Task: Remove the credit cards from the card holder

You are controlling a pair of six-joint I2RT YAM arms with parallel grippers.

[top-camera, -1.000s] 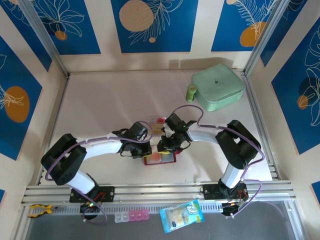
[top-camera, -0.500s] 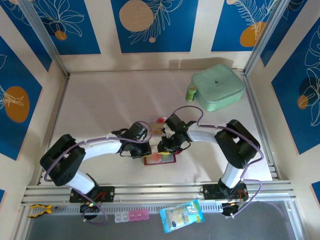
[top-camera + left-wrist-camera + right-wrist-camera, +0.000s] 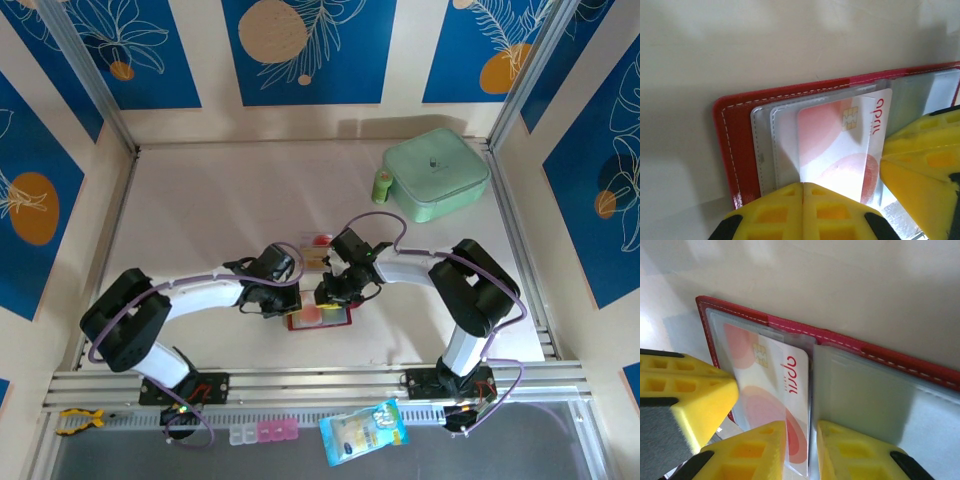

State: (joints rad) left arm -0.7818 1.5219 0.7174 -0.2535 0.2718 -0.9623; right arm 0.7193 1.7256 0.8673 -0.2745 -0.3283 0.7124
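Note:
The card holder (image 3: 342,322) is a red wallet lying open on the table between both grippers. A whitish credit card (image 3: 835,130) with red-pink marks and a chip sticks partway out of its clear pocket toward the fold (image 3: 775,385). My left gripper (image 3: 803,186) is shut, its tips meeting at the card's near edge; I cannot tell whether they pinch it. My right gripper (image 3: 801,425) stands narrowly open over the fold, with the card's corner and a pocket edge in the gap. From above, the left gripper (image 3: 292,300) and right gripper (image 3: 328,296) nearly touch.
Two small flat card-like things, one pale with a red spot (image 3: 318,240) and one tan (image 3: 314,258), lie just behind the grippers. A mint-green case (image 3: 436,175) and small green bottle (image 3: 382,185) stand at the back right. A snack packet (image 3: 365,430) lies in front of the rail.
Hardly anything: the left arm's elbow has shifted slightly, and both grippers stay at the wallet.

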